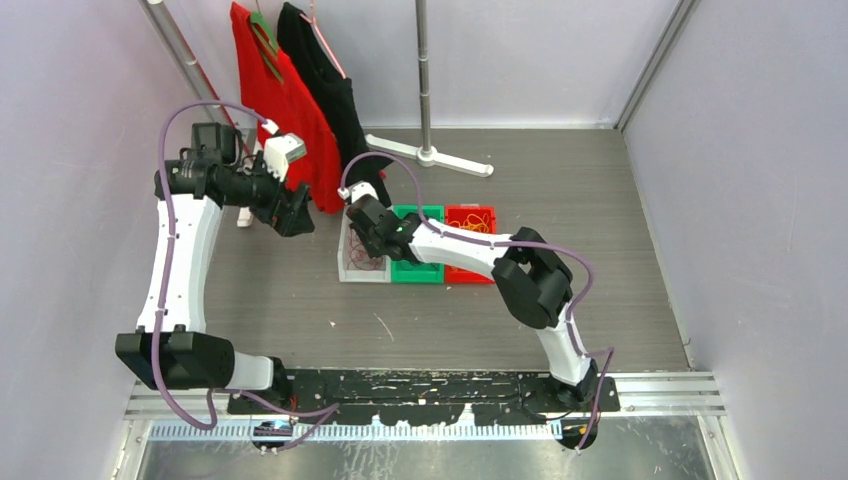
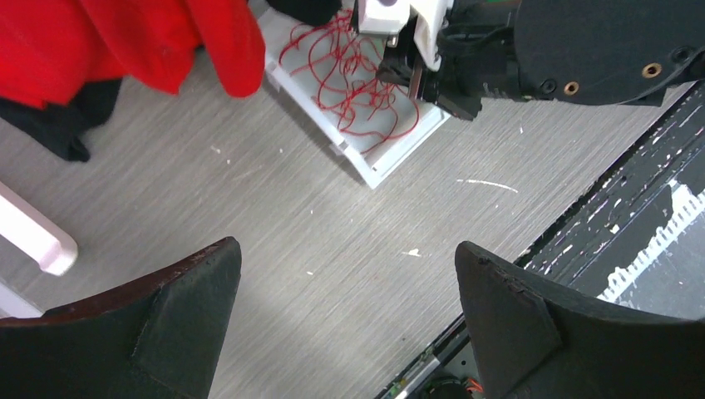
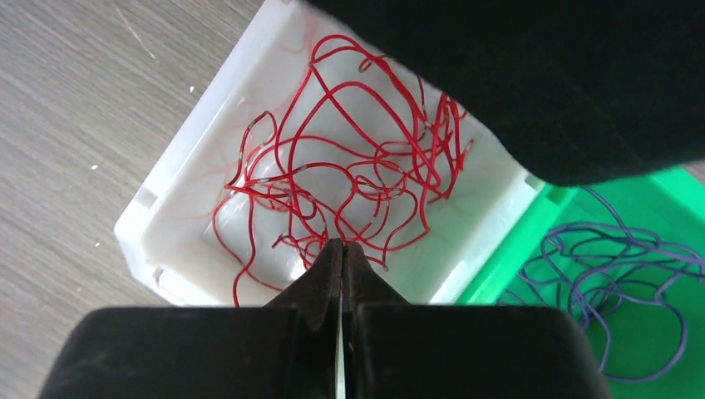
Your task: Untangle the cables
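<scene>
The left gripper [image 2: 349, 278] hangs over the grey table [image 2: 332, 216], fingers spread wide and holding nothing. Beyond it the right gripper [image 3: 342, 248] is pressed closed, tips down among the red cables [image 3: 332, 166] in the white bin [image 3: 154, 195] at the frame's centre, whether pinching a strand I cannot tell; purple cables [image 3: 615, 266] lie in the green bin [image 3: 490, 266] to the right, orange cables [image 1: 471, 223] in the red bin [image 1: 470, 276] next along. A red garment [image 1: 280, 100] and a black garment [image 1: 325, 70] hang at upper left.
</scene>
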Available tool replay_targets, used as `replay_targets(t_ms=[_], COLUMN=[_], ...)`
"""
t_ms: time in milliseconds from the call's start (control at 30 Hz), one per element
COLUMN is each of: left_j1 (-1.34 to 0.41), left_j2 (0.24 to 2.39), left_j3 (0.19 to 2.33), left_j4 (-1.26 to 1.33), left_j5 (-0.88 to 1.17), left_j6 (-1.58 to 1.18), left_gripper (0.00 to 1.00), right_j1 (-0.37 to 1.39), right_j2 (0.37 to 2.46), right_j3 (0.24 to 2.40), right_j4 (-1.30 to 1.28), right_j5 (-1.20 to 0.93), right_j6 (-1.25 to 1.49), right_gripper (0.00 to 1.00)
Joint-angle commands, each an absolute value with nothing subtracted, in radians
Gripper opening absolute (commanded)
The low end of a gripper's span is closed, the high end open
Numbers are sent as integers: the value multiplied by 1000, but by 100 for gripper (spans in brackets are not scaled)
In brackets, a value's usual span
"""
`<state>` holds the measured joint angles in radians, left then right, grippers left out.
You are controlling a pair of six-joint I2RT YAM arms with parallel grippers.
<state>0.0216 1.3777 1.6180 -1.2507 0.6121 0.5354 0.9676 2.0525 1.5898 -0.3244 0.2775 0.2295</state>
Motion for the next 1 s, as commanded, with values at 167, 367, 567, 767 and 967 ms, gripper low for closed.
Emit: replay_targets(t_ms=[167, 367, 567, 767, 967], left_j1=[100, 108, 135, 138, 139], left_j2=[1369, 1395, 1387, 1310, 1234], left_j3=[1414, 1287, 1287, 1215, 1084], left_j4=[-1034, -922, -932, -836, -692], left_j5=[557, 473, 506, 499, 509], left_j6=[474, 447, 441, 376, 294], left_gripper=[99, 99, 100, 99, 99], right_j1=[987, 1006, 1011, 1012, 1010], right_j2=[2169, 2098, 2000, 1845, 1666], right_j3=[1709, 1667, 1690, 1587, 1462], right_j4=[-337, -295, -341, -359, -308], right_j5=[429, 462, 449, 512, 565], right_j6=[173, 133, 146, 164, 186], right_gripper=[6, 40, 48, 71, 100])
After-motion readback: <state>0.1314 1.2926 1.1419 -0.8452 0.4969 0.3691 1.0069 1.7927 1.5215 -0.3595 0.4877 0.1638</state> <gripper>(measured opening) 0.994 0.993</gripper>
